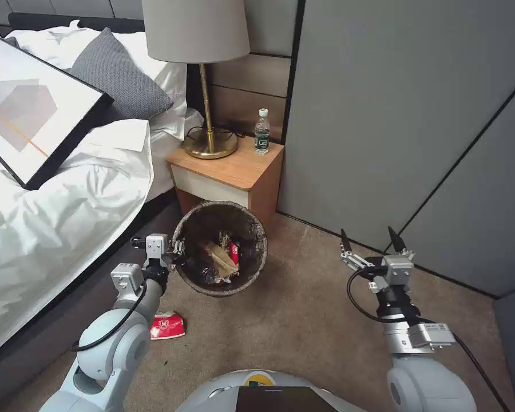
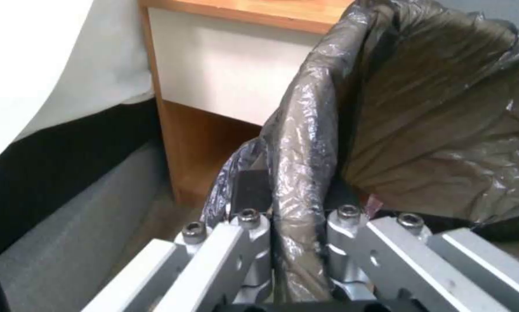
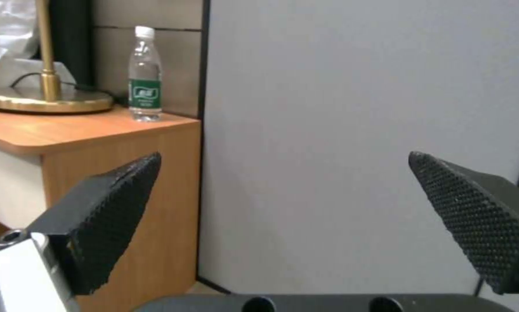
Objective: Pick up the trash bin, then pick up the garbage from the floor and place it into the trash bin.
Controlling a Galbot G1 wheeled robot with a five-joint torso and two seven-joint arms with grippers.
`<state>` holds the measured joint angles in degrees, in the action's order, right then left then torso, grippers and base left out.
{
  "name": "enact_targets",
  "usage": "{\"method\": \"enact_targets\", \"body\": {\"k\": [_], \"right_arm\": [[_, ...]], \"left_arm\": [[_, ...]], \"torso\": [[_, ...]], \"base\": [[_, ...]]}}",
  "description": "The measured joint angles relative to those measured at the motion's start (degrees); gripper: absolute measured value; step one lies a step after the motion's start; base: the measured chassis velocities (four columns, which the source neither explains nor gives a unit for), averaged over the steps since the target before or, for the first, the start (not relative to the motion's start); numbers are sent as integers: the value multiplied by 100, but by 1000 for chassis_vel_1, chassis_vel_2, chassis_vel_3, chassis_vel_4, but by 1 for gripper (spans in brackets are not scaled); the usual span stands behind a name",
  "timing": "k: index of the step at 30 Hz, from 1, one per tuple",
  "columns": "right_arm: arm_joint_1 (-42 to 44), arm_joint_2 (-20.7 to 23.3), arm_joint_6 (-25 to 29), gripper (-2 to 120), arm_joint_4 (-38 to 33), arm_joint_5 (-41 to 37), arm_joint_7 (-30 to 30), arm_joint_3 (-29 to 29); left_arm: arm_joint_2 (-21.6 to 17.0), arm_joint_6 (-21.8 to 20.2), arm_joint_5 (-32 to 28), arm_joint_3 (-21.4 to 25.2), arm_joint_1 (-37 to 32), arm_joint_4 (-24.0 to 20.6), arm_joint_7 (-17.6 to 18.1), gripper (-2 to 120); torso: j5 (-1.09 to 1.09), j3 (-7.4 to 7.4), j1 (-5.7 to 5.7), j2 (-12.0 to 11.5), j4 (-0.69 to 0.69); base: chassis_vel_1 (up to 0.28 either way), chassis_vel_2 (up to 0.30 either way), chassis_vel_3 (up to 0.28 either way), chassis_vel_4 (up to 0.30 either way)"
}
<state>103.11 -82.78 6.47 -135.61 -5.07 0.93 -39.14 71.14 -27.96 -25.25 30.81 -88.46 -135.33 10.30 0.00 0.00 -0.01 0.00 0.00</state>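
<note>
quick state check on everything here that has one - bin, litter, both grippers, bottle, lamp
trash bin: held upright above the carpet near the nightstand, bag-lined, some litter inside
left gripper: shut on the bin's rim
right gripper: open, empty, raised off to the bin's right
red packet: lying on the floor near the left arm, not binned
water bottle: upright on the nightstand, capped
lamp: standing on the nightstand, unlit

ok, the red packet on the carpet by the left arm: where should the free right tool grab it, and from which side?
Probably from straight above, pinching the raised crumpled white edge. The red packet lies nearly flat on the floor, so a side approach finds little to bite. The right tool hangs open and free near the wall; the left tool is clamped on the trash bin rim.
</note>
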Motion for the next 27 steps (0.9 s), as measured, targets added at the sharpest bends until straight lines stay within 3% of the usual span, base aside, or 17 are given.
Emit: {"method": "enact_targets", "body": {"k": [27], "right_arm": [[-35,246,-187,100,33,-531,-99,-227]], "left_arm": [[4,-14,-6,67,-60,-54,-28,6]], "torso": [[1,0,1,0,-1]], "base": [[0,0,0,0]]}}
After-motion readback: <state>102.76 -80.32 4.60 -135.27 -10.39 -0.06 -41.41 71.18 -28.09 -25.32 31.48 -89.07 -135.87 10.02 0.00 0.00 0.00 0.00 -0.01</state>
